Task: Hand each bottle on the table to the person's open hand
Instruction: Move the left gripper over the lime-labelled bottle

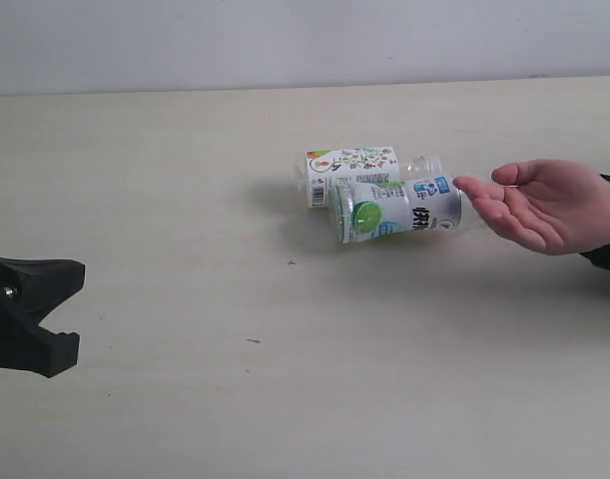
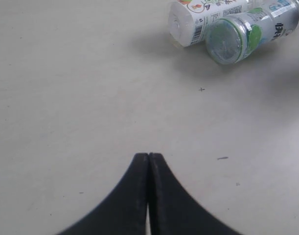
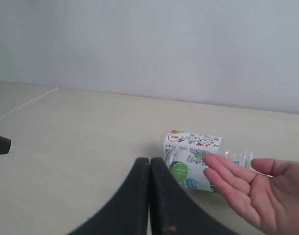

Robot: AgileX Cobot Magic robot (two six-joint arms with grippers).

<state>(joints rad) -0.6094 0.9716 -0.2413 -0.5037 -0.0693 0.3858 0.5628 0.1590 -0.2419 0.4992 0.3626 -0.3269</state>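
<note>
Broadly, the cream table (image 1: 135, 200) spreads wide. A person's open hand (image 1: 544, 205) is held palm-up, fingertips just beside the lime-label bottle (image 1: 394, 210), which lies on its side touching the colourful-print bottle (image 1: 352, 170). The left end effector (image 2: 149, 156) and right end effector (image 3: 149, 160) are closed, empty.

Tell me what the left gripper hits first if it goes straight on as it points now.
Likely nothing but bare table: the left gripper aims past the two lying bottles, which sit off to one side. Depth is unclear.
</note>
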